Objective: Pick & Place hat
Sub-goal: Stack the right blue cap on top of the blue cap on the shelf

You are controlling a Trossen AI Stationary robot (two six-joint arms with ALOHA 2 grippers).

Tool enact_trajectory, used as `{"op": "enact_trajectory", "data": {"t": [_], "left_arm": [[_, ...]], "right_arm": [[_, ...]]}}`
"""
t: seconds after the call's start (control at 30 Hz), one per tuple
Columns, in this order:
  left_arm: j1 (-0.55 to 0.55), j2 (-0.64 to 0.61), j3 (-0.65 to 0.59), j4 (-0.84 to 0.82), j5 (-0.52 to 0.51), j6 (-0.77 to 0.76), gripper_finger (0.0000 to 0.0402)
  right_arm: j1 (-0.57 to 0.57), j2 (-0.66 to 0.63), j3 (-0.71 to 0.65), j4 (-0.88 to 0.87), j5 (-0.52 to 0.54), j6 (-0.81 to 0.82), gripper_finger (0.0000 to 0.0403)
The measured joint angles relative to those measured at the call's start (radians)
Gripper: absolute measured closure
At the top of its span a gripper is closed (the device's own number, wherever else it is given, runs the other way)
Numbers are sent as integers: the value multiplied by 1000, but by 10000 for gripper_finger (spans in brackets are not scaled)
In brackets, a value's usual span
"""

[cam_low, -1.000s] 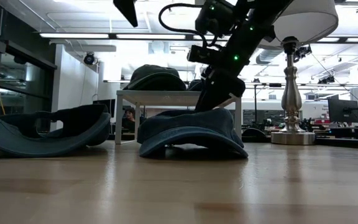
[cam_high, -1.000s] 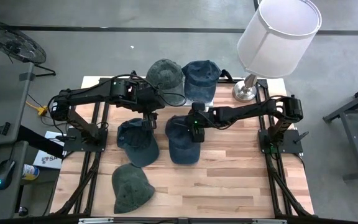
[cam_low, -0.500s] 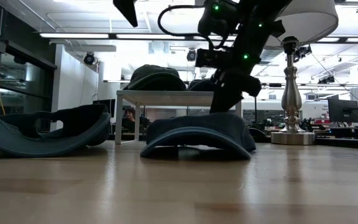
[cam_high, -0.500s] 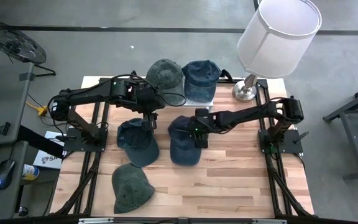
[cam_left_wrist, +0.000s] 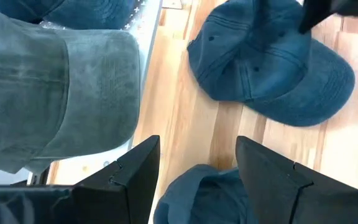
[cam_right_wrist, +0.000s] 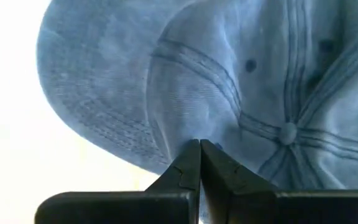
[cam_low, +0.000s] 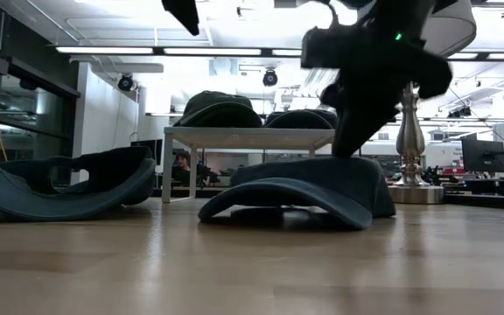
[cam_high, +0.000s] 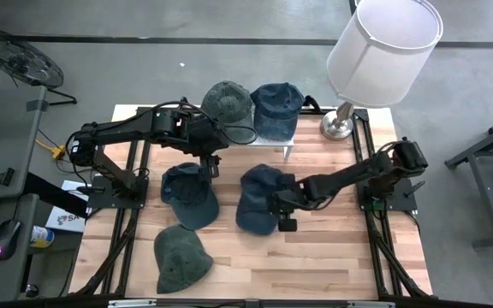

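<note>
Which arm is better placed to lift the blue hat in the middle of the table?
The right. Its gripper is shut over the hat; the left gripper hovers open apart from it.

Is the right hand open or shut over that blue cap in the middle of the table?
Shut. The right hand has its fingers pressed together, with nothing between them, over the blue cap near the brim.

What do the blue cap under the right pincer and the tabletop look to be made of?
Blue cap: soft woven cloth, probably washed cotton or denim, matte; stitched seams, eyelets, and a fabric top button. Tabletop: wood planks, light, smooth low-sheen finish; grain and board joints show.
</note>
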Motion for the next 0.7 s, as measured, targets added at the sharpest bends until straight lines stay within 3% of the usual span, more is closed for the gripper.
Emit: {"op": "enact_trajectory", "data": {"t": [0.43,0.7], "left_arm": [[0,0,0,45,13,-65,195],[0,0,0,44,13,-127,195]], "right_arm": [[30,-161,2,36,139,156,403],[17,-136,2,134,200,116,403]]}}
